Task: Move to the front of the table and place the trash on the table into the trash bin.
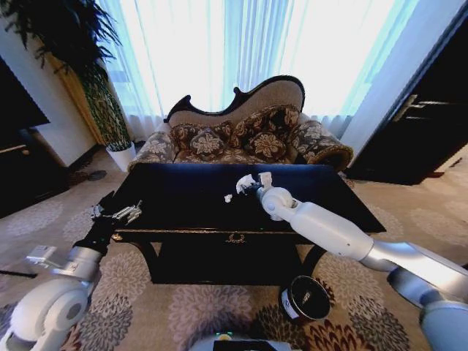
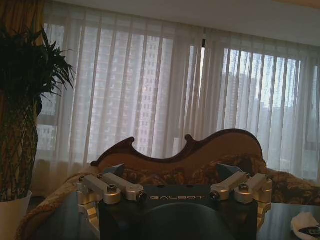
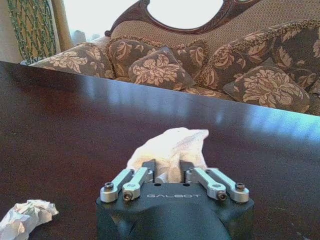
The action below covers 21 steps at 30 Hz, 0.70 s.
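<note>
Nearest, at 5 o'clock on the carpet, stands the trash bin (image 1: pixel 305 299). Right hand (image 1: pixel 247 183) grasps a white tissue wad (image 3: pixel 170 147) on the worktop (image 1: pixel 183 201); a small scrap (image 1: pixel 228 197) lies beside. Left hand (image 1: pixel 126 214), released, hovers at 9 o'clock.

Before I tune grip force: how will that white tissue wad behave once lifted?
The tissue wad looks crumpled and soft, so it probably squashes between the right gripper fingers rather than resisting. It likely weighs almost nothing. Loose folds sticking out may flop or tear, but rolling seems unlikely.
</note>
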{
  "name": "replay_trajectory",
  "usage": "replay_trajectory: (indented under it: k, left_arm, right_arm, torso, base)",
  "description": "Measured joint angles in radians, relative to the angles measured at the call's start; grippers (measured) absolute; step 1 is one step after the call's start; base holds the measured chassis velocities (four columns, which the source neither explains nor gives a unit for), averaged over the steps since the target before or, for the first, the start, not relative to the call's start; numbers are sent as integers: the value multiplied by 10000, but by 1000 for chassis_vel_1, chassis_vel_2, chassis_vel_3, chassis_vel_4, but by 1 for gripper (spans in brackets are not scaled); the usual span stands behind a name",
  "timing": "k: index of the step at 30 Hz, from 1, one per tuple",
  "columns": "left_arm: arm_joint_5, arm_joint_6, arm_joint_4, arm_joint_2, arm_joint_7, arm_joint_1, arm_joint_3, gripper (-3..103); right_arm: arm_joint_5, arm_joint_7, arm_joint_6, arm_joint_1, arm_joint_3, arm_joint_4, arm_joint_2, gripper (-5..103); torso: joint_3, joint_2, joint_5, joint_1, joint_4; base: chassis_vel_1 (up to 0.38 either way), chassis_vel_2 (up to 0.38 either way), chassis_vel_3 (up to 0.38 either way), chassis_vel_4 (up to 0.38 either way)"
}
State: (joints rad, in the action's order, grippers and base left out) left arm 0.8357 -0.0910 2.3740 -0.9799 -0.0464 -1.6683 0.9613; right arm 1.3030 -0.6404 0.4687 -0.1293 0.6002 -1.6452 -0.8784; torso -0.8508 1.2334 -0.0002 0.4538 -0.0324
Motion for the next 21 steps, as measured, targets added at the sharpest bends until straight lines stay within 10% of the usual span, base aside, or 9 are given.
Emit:
replay_trajectory:
  k: [7,21]
  left_arm:
    - [0,0,0,0,0,0,0,100]
    - [0,0,0,0,0,0,0,100]
  right_arm:
    - [43,-9,-11,-15,-71,-70,87,2]
    - [-494,441,-161,-433,-609,-800,583,0]
  torso:
    - [-3,-1,1,1,-1]
    - [-1,-3,1,1,0]
  base:
    - [0,0,0,0]
    - [0,0,0,0]
